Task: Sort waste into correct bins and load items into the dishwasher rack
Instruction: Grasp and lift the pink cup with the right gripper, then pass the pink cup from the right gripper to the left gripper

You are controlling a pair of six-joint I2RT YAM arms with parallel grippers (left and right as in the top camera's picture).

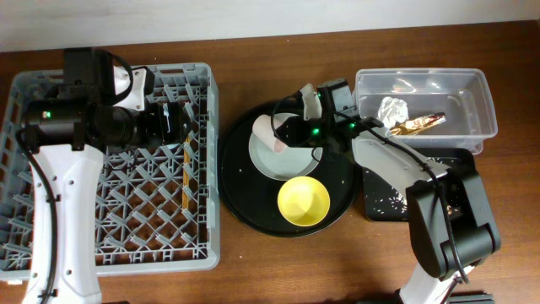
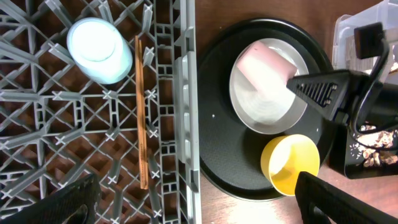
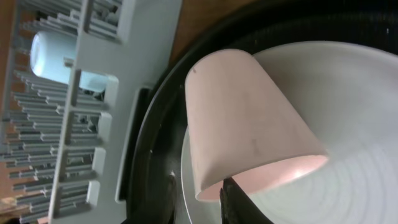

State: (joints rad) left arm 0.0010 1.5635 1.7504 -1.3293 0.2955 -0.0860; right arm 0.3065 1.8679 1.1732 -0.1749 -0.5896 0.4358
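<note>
The right claw (image 1: pixel 285 128) is open around the rim of the small pink cup (image 3: pixel 249 137), which lies tipped over the pale round plate (image 1: pixel 283 160) in the large round black tray (image 1: pixel 245 198). The yellow bowl (image 1: pixel 304 201) sits just beside the plate. The left claw (image 1: pixel 175 120) hangs released (nothing between its fingers) above the large grey plastic pegged rack (image 1: pixel 51 245), which holds the small light-blue cup (image 2: pixel 99 48) and the thin wooden chopsticks (image 2: pixel 142 112). The crumpled white napkin (image 1: pixel 393 108) and shiny gold wrapper (image 1: pixel 419 124) lie in the clear plastic tub (image 1: pixel 481 101). Beige crumbs (image 1: pixel 380 201) dot the black rectangular tray (image 1: pixel 460 160) on the wooden desk (image 1: pixel 337 270).
</note>
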